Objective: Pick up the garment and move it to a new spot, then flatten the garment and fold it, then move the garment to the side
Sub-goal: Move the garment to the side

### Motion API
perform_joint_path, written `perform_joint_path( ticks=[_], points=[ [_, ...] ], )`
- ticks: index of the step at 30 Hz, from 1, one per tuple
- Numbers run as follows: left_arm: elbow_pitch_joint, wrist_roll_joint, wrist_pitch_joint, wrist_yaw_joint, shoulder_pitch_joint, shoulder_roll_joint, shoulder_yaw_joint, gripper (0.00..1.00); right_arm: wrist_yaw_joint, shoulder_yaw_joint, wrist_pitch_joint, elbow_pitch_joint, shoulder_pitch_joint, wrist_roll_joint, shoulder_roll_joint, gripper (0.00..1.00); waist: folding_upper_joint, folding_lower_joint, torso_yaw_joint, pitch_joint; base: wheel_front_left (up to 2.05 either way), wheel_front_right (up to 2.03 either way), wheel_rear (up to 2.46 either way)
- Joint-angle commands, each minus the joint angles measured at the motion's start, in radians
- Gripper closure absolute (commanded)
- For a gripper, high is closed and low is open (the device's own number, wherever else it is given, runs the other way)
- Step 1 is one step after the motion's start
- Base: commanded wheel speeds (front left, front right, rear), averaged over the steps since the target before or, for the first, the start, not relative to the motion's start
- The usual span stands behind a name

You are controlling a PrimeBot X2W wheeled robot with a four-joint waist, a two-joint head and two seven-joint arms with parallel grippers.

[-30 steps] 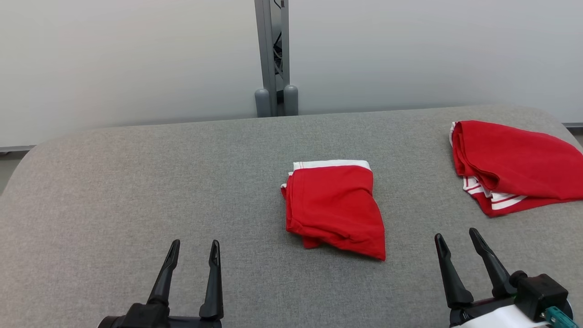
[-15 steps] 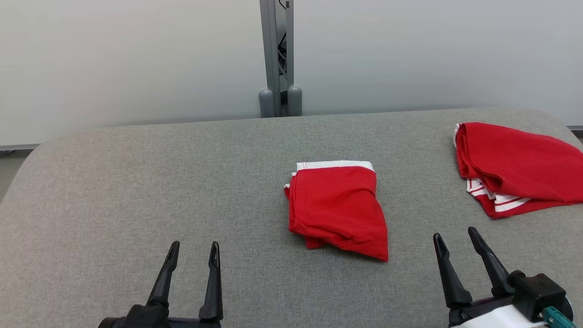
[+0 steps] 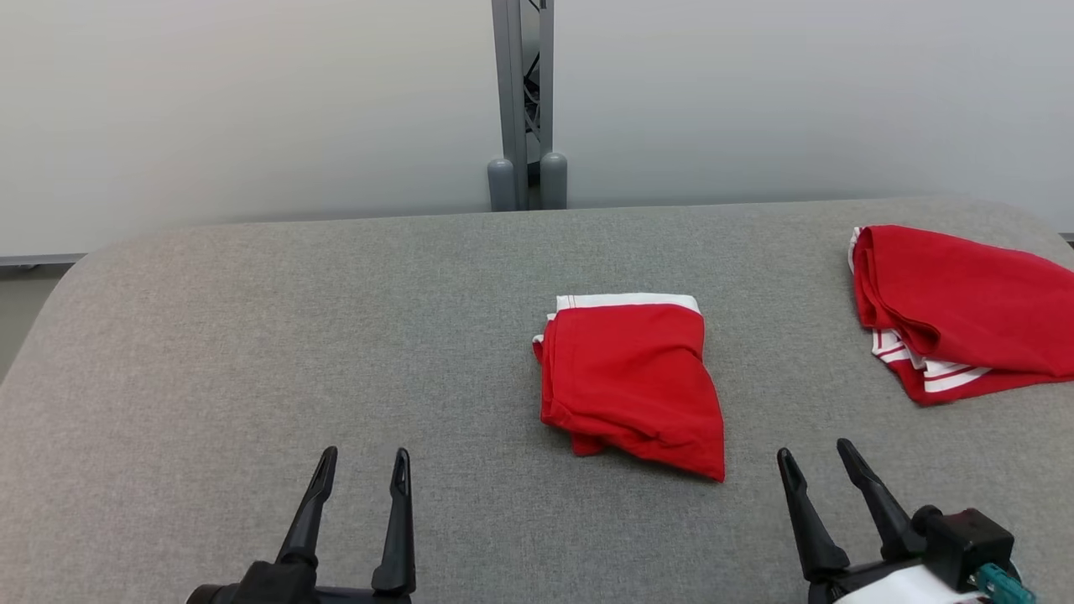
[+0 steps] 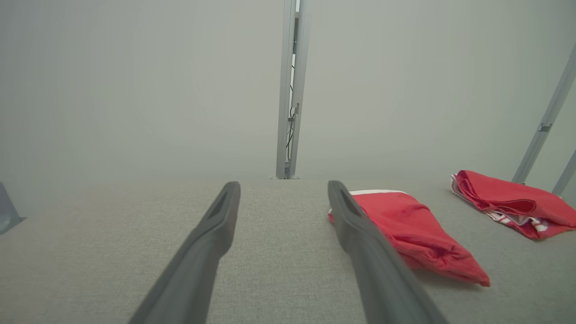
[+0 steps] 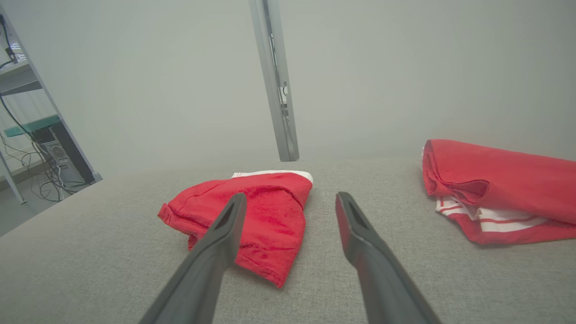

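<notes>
Garment [image 3: 633, 377] folded ahead, left claw [image 3: 365, 454] and right claw [image 3: 814, 448] low either side, both released, empty, pointing forward

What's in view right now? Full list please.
folded garment: 1, red with white band, table centre.
other garment: 1, red with white stripes, table's far right.
table: 1, grey fabric, under both garments.
post: 1, grey metal, behind the table.
wall: 1, pale grey, background.
cables: several, dark, floor left of the table.
left gripper: 1, dark, open, empty, near side, left.
right gripper: 1, dark, open, empty, near side, right.
</notes>
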Motion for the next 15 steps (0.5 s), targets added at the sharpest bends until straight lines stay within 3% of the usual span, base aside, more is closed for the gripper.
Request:
perform_joint_path(
  ticks=[1,9,15],
  points=[
    [0.002,0.005,-0.004,-0.001,-0.010,0.003,0.000,0.00,0.000,0.008,-0.005,0.020,-0.028,0.030,-0.011,0.00,0.0000,0.0000,0.004,0.004,0.00,0.00,0.00],
    [0.000,0.009,-0.004,-0.016,-0.047,0.003,-0.029,0.00,0.000,0.129,-0.004,0.216,-0.214,0.321,-0.084,0.00,0.0000,0.0000,0.053,0.052,0.00,0.00,0.00],
    [-0.002,0.003,-0.004,-0.014,-0.078,0.003,-0.045,0.00,0.000,0.198,0.087,0.329,-0.347,0.579,-0.140,0.00,0.0000,0.0000,0.101,0.103,0.00,0.00,0.00]
  ],
)
